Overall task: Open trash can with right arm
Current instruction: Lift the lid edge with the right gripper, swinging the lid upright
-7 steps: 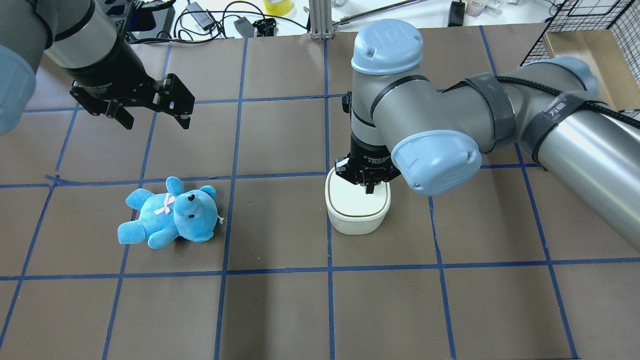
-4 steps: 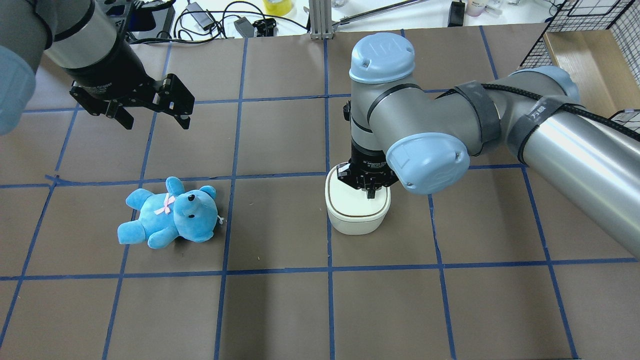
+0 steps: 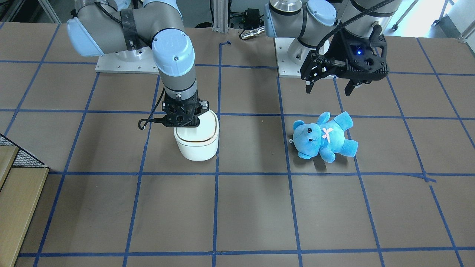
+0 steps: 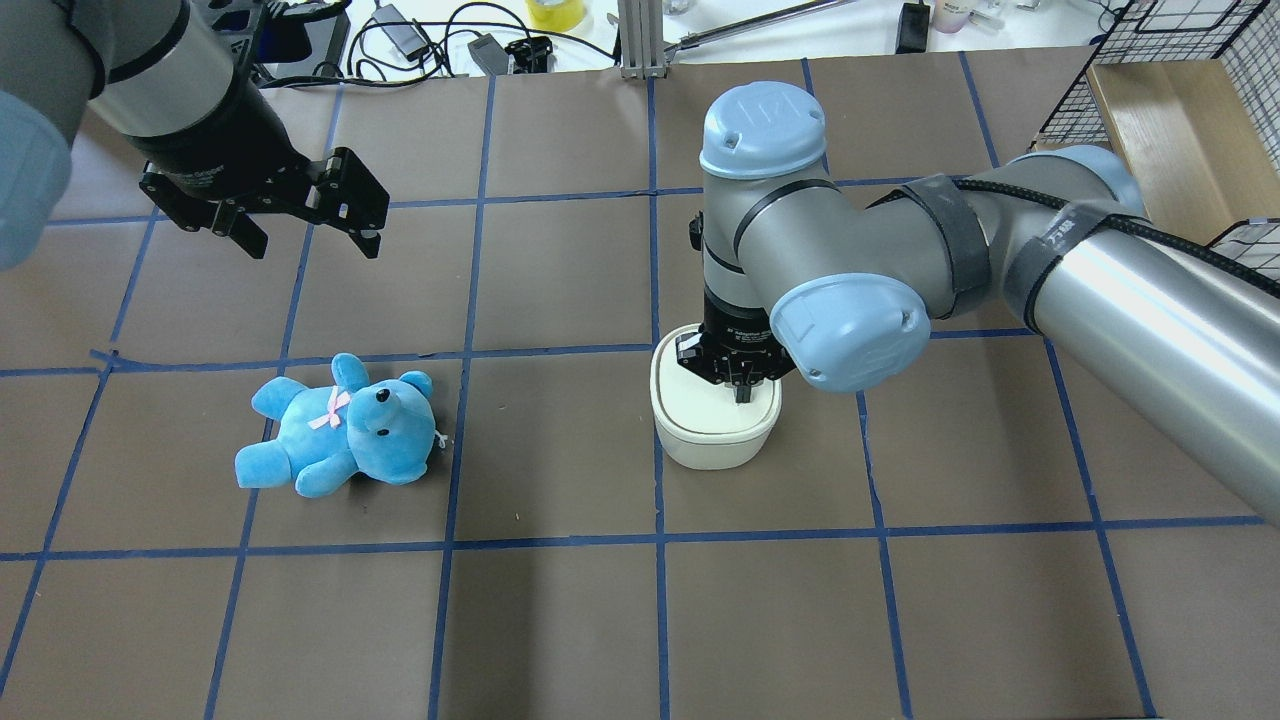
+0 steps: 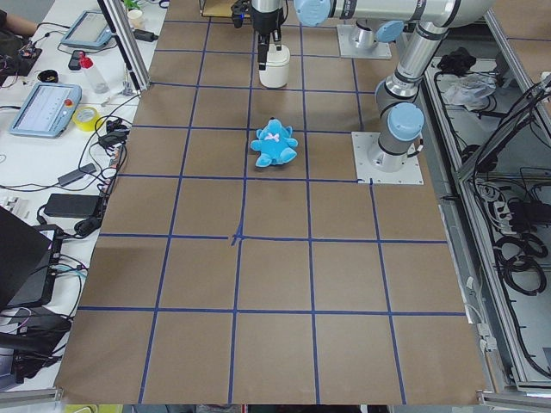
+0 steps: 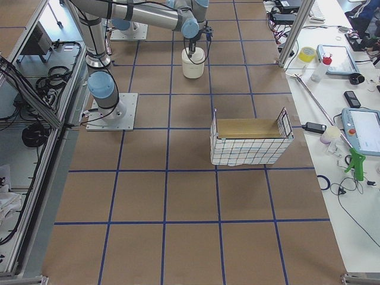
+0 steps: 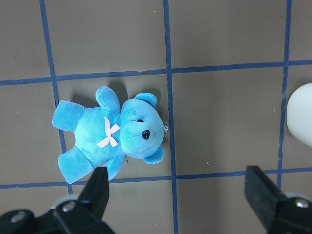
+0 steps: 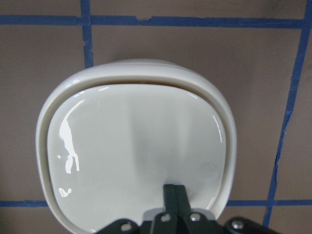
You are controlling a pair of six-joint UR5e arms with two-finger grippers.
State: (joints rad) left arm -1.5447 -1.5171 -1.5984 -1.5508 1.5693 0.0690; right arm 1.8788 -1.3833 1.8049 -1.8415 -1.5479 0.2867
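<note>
Right end effector (image 4: 741,394), jaws together, tip on trash can (image 4: 710,446) lid.

Opposed overhead and front cameras share the trash can (image 4: 712,442).

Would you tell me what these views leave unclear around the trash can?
Inside the trash can: the lid covers it in every view.
Lid's far part, overhead view: hidden under the right pincer.
Pincer-to-lid contact: too small in both side views.
</note>
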